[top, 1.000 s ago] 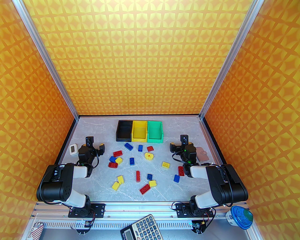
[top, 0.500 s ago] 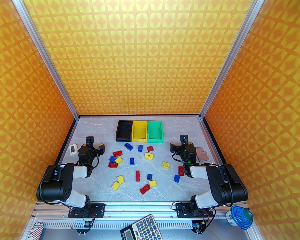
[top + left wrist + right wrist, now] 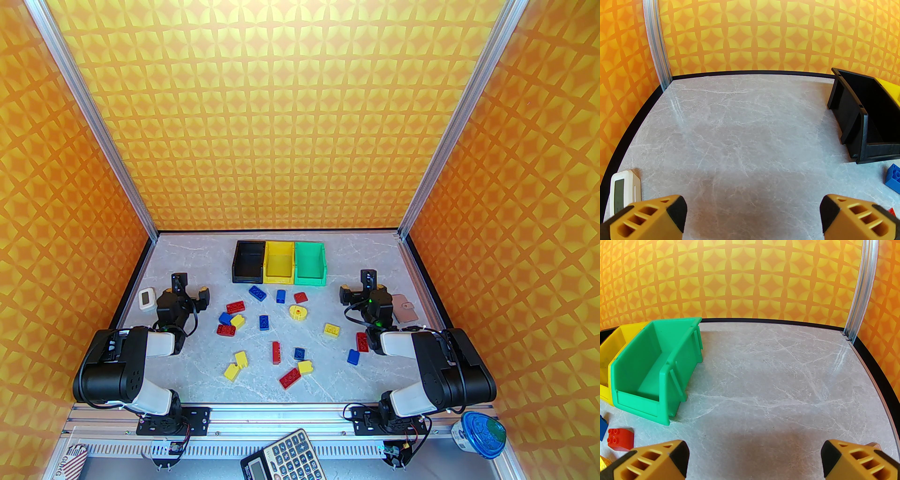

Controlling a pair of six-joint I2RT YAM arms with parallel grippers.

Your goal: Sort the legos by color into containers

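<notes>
Nearest the camera, a calculator (image 3: 283, 457) and a blue-lidded cup (image 3: 480, 433) lay outside the work area, in front of the rail that carried both arms. Beyond them, the legos (image 3: 276, 351) were scattered loose across the middle of the marble-patterned bench (image 3: 328, 398) in red, blue and yellow, none of them sorted yet.

The left pincer (image 3: 191, 288) and the right pincer (image 3: 356, 286) hovered at either flank of the spread. Both were spread wide and carried nothing. A white timer (image 3: 146, 299) sat beside the left one and a pink case (image 3: 405, 307) beside the right.

At the far end, the black bin (image 3: 247, 276), yellow bin (image 3: 280, 280) and green bin (image 3: 309, 280) stood wall to wall in a row, all apparently empty.

The likely trouble lay in the clusters. A blue brick (image 3: 225, 318), a yellow brick (image 3: 237, 321) and a red brick (image 3: 227, 330) pressed together left of centre, so a wide grab there could lift or scatter two colours at once. With the bins touching, a release near a shared wall could drop a brick into the wrong one. A red brick (image 3: 362, 341) tucked against the right arm risked being knocked as that arm moved.
</notes>
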